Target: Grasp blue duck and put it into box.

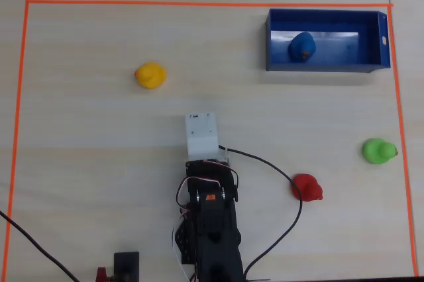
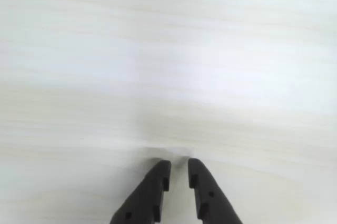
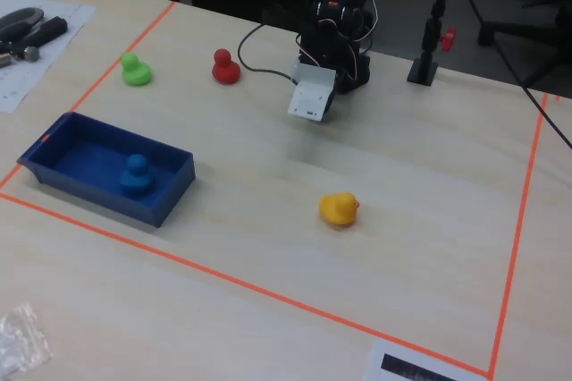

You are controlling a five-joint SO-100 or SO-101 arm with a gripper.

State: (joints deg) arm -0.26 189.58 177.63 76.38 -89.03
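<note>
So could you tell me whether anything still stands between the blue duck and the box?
Nothing does: the blue duck already sits inside the box, upright on its floor in the fixed view. The gripper hangs over bare table with nothing between its nearly closed fingers, and the yellow duck, green duck and red duck lie elsewhere.

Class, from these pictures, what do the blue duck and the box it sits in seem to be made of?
Blue duck: probably soft rubber or vinyl; rounded, matte, one even colour. Box: likely hard moulded plastic; thin straight walls, and its floor reflects light glossily in the overhead view.
</note>
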